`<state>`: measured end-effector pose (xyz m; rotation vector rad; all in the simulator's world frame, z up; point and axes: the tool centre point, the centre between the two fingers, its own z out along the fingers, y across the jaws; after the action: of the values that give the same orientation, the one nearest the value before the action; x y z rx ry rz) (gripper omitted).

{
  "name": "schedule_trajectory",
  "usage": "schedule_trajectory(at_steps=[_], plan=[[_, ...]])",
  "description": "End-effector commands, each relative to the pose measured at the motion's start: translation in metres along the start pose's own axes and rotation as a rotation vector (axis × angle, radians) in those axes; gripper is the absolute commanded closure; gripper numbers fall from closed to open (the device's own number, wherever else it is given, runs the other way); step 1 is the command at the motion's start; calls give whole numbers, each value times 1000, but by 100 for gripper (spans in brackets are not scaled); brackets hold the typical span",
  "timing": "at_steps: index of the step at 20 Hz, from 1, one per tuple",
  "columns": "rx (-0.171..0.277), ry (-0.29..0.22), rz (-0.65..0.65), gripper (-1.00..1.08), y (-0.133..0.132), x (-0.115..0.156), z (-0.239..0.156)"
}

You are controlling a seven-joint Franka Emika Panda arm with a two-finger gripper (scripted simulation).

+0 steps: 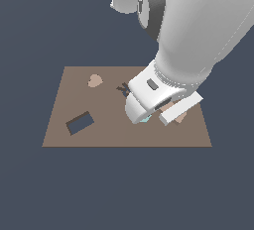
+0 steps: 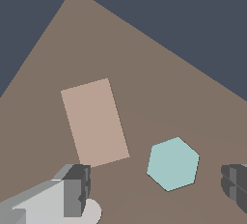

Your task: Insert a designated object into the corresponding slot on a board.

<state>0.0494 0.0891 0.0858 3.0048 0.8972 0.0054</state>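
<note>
Hovering low over the board (image 1: pixel 99 135), our gripper (image 2: pixel 157 189) has its fingers (image 2: pixel 77 189) spread wide with the teal hexagon between them. We see the block (image 2: pixel 94 121) lying flat on the board, beside the teal hexagon (image 2: pixel 172 163). The slot (image 1: pixel 80 123) sits near the board's opposite edge, well apart.

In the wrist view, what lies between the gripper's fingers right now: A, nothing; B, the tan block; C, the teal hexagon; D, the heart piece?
C: the teal hexagon lies between the open gripper's fingers, and the tan block lies beyond them.
</note>
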Motion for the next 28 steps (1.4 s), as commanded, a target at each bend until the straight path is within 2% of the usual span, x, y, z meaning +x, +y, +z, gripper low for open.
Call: schedule_trajectory(at_steps=[1, 6, 11, 25, 26, 28], plan=[[2, 1, -82, -92, -13, 10, 11], [5, 0, -199, -92, -33, 20, 26], [7, 0, -260, -92, -44, 25, 34], [7, -1, -270, -92, -46, 25, 56], [7, -1, -270, 108, -46, 25, 56], [7, -1, -270, 108, -46, 25, 56]])
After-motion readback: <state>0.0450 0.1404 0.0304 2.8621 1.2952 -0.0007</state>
